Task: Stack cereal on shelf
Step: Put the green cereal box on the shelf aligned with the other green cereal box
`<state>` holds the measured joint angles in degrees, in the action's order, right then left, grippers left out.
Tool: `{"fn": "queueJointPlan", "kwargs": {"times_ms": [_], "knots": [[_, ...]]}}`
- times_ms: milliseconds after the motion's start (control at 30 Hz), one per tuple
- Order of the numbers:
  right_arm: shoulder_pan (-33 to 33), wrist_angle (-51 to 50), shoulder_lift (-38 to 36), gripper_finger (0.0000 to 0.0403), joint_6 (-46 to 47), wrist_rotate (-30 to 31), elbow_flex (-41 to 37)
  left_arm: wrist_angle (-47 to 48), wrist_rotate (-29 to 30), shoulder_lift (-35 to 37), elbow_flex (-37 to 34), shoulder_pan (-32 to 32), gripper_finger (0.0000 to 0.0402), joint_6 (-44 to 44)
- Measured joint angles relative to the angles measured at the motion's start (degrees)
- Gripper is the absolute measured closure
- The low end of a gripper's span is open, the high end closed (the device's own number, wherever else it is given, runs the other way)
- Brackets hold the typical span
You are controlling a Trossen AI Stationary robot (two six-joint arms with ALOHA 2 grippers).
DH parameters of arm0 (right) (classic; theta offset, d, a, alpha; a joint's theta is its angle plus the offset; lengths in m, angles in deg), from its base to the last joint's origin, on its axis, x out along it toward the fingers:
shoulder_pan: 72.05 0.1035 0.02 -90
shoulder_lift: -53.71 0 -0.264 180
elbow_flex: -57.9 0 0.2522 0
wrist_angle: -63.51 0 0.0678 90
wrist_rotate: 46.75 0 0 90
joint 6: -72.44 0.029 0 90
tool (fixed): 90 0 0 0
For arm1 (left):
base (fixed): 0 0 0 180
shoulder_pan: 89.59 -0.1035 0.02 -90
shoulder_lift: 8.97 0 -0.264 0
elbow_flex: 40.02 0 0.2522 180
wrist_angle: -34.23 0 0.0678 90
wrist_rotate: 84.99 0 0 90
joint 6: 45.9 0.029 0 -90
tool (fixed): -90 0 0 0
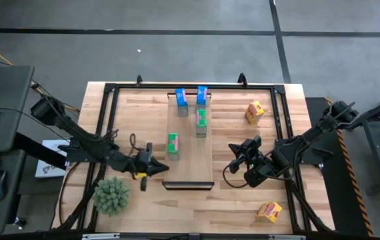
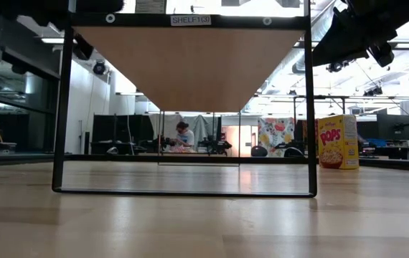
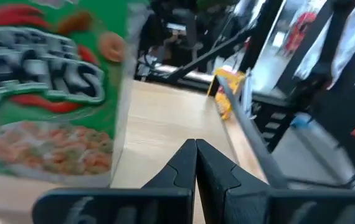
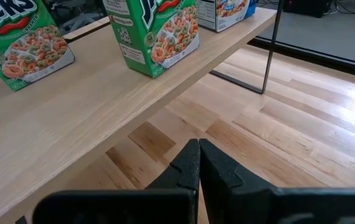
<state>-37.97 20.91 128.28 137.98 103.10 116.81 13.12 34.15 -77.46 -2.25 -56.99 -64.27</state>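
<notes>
The shelf (image 1: 191, 160) is a pale board raised on a black wire frame in the middle of the table. Two blue cereal boxes (image 1: 181, 102) (image 1: 202, 95) and two green ones (image 1: 201, 121) (image 1: 173, 144) stand upright on it. Two yellow-orange boxes sit on the tabletop, one to the far right (image 1: 254, 111) and one to the near right (image 1: 269, 212). My left gripper (image 1: 159, 167) is shut beside the shelf's near left edge; its wrist view shows it (image 3: 195, 163) close to a green box (image 3: 47, 87). My right gripper (image 1: 234, 149) (image 4: 198, 163) is shut at the shelf's right side, slightly above board height.
A spiky green plant (image 1: 112, 194) stands near the left front corner, just beside my left arm. A black frame (image 1: 110, 90) runs around the tabletop. In the low view the shelf's wire legs (image 2: 311, 107) and one yellow box (image 2: 339, 141) show; a person sits far behind.
</notes>
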Motion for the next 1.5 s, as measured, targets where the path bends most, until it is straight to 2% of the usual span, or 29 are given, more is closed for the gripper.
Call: {"fn": "queueJointPlan", "kwargs": {"times_ms": [133, 267, 533, 700, 1033, 1500], "knots": [[0.0, 0.0, 0.1, 0.0403, 0.0, 0.0, 0.0, 3.9, 1.4, -4.6, 5.4, -1.1, 0.0401, 3.4], [0.0, 0.0, 0.1, 0.0403, 0.0, 0.0, 0.0, 7.8, 4.9, -6.3, 8.9, -1.6, 0.0401, 5.6], [0.0, 0.0, 0.1, 0.0403, 0.0, -0.3, 0.0, 10.1, 11.4, -6.2, 9.4, -1.8, 0.0401, 6.8], [0.0, 0.0, 0.1, 0.0403, 0.0, -0.2, 0.0, 10.5, 11.4, -6.2, 9.4, -4.0, 0.0401, 7.1], [0.0, 0.0, 0.1, 0.0403, 0.0, -0.1, 0.0, 11.0, 7.4, -6.2, 9.4, -9.6, 0.0401, 7.7], [0.0, 0.1, 0.1, 0.0403, 0.0, 0.0, 0.0, 11.0, 7.3, -6.2, 9.4, -14.4, 0.0401, 9.1]]}}
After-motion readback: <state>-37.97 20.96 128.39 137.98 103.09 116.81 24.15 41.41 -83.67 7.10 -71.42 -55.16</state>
